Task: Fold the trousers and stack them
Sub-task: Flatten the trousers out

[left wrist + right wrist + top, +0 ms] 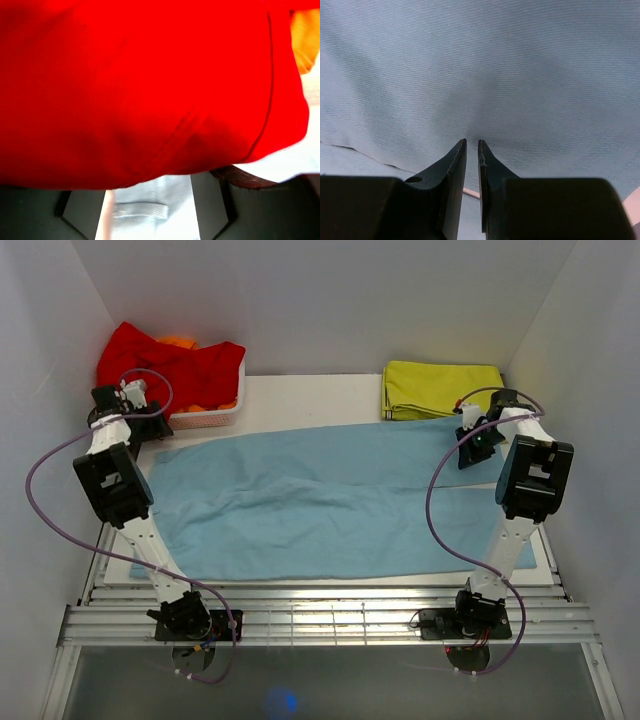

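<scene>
The light blue trousers point(330, 500) lie spread flat across the white board, waist end to the left. My left gripper point(152, 426) hovers at their far left corner, beside the basket. In the left wrist view its fingers point(215, 205) stand wide apart, with pale blue waistband cloth and a belt loop point(142, 210) lying between them. My right gripper point(478, 443) sits at the far right corner of the trousers. In the right wrist view it point(472, 141) is nearly closed, just over the blue cloth point(485, 65), which lies unpinched beneath the tips.
A white basket point(215, 420) at the back left holds a red garment point(170, 365) and something orange point(180, 342); the red cloth point(140, 85) hangs close over my left fingers. A folded yellow-green cloth point(440, 388) lies at the back right. White walls enclose the board.
</scene>
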